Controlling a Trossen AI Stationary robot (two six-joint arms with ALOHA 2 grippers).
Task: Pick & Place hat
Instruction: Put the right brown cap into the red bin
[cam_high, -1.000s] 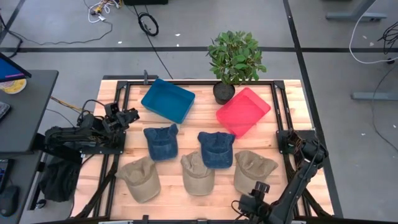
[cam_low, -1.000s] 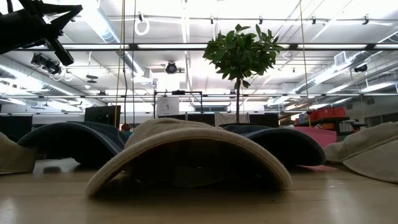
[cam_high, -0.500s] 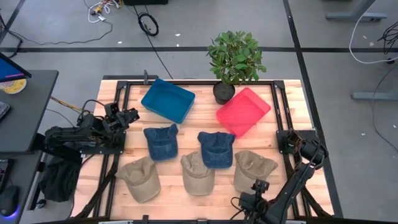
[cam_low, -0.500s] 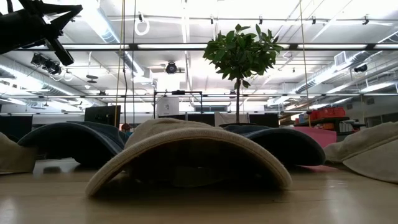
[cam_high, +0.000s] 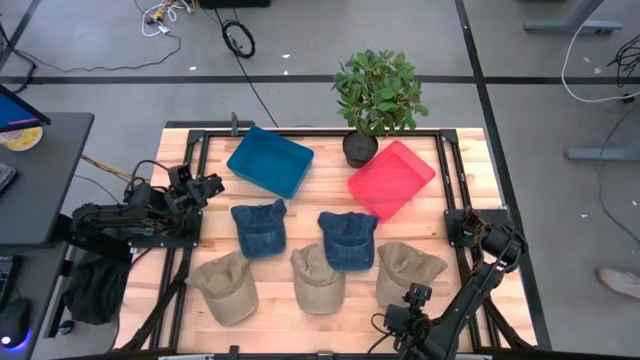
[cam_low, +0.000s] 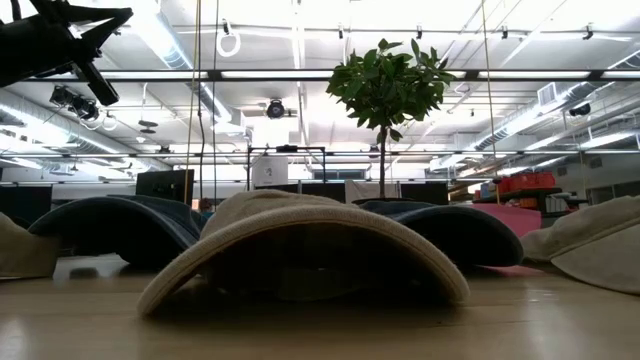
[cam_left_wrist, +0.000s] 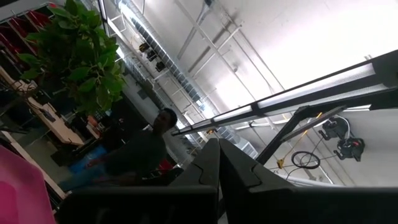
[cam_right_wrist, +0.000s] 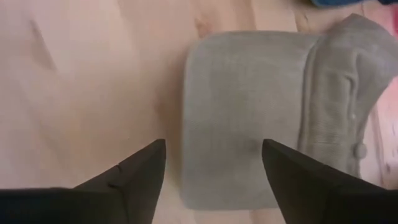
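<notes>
Five hats lie on the wooden table. Two are blue denim and three are khaki. My right gripper hangs open near the table's front edge, pointing steeply down over the brim of the right khaki hat. Its fingers stand apart above the brim's near edge and touch nothing. My left gripper is shut and empty at the table's left side, tilted up toward the ceiling.
A blue bin and a red bin sit at the back of the table, with a potted plant between them at the far edge. Bare wood lies along the front edge. The middle khaki hat fills the low view.
My right gripper has sunk toward the right khaki hat's brim, moving slightly toward the far edge. The hats have not moved.
</notes>
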